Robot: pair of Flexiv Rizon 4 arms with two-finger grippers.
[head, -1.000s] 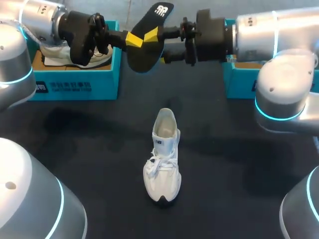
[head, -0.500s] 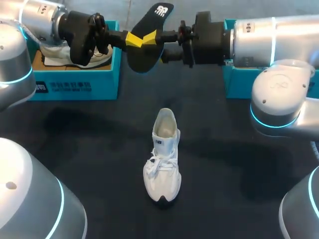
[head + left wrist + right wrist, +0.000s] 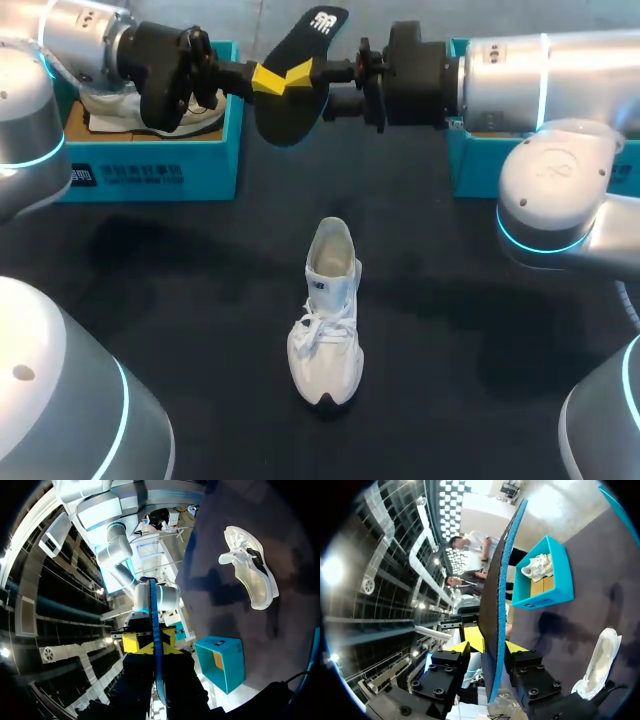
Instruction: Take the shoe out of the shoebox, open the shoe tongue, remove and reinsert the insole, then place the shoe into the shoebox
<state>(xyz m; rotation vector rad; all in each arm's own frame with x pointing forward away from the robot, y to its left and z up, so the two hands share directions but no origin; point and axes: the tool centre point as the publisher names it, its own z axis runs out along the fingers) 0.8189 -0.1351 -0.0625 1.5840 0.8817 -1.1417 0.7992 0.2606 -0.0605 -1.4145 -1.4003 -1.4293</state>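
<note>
Dark counter (image 3: 200, 300) carries the white shoe (image 3: 325, 320) upright at its middle, well apart from the teal shoebox (image 3: 150, 170) at the far left. Above the far side hangs the black insole (image 3: 287, 112), pinched by the left end effector (image 3: 265, 78) and, just beside it, the right end effector (image 3: 300, 72) still closing around it.

I have a dark, matte table (image 3: 200, 360) filling my head view, with soft shadows lying on it at 9 o'clock and 4 o'clock.
</note>
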